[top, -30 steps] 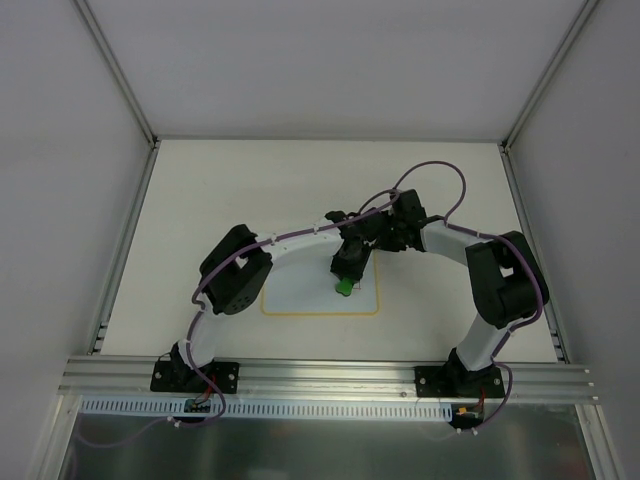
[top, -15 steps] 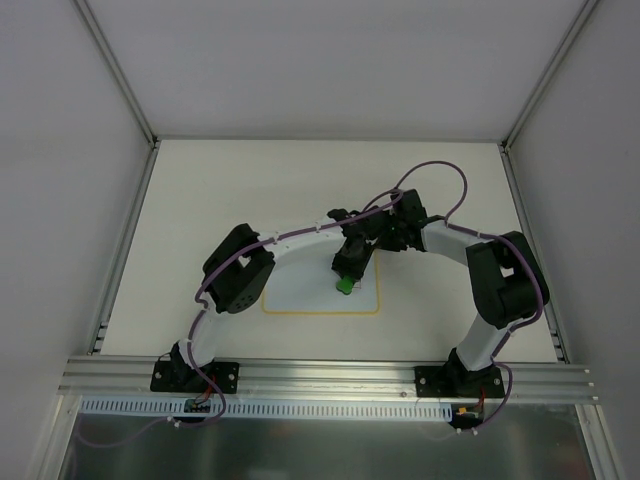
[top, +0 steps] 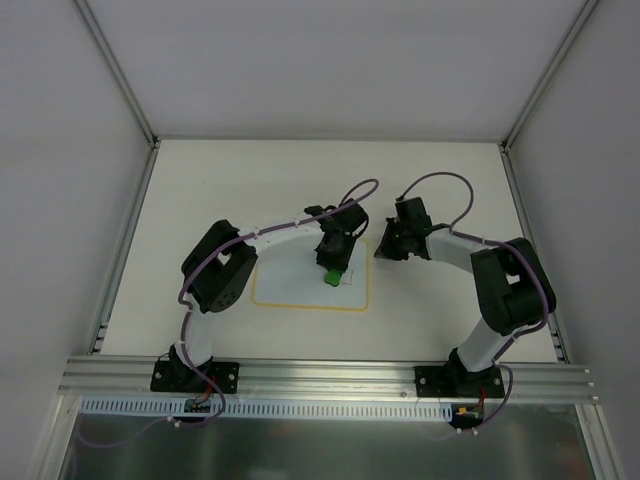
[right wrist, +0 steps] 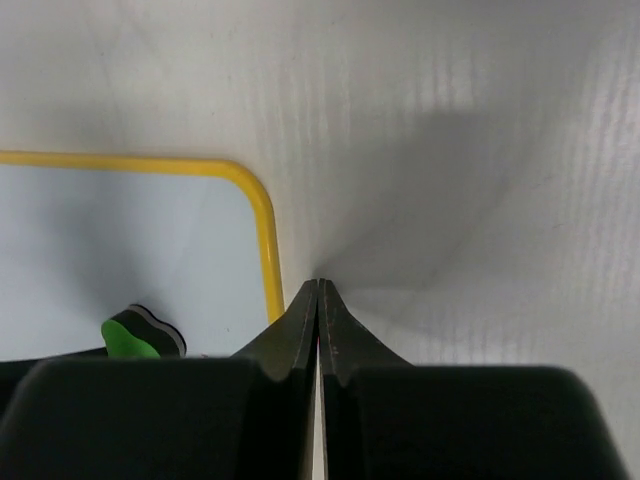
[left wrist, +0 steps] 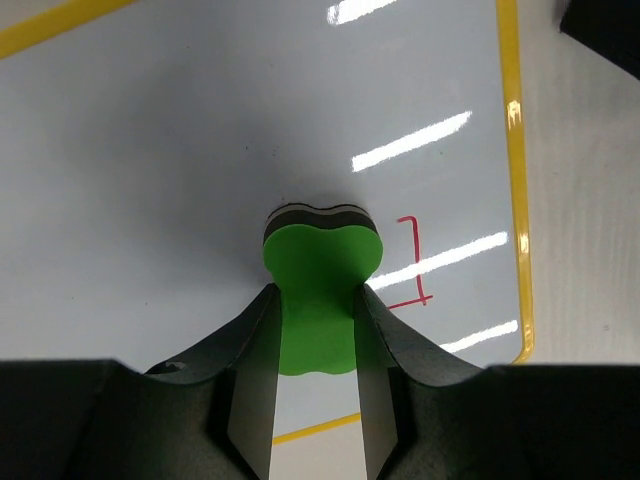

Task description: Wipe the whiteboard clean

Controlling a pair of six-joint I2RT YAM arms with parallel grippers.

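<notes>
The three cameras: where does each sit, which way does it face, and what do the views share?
Top external: above and behind the bases, facing down on the table; left arm and right arm show whole.
Left wrist: on the left arm, facing down at the whiteboard; left fingers grip the green eraser.
Right wrist: on the right arm, facing down at the table beside the whiteboard; right fingers shut, empty.
Shared: all three show whiteboard and green eraser.

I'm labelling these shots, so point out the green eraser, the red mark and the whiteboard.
green eraser [left wrist: 318,265], left wrist view, on its green top face.
red mark [left wrist: 414,260], left wrist view, on its upright stroke.
whiteboard [top: 300,292], top external view, on bare white near its front edge.
</notes>
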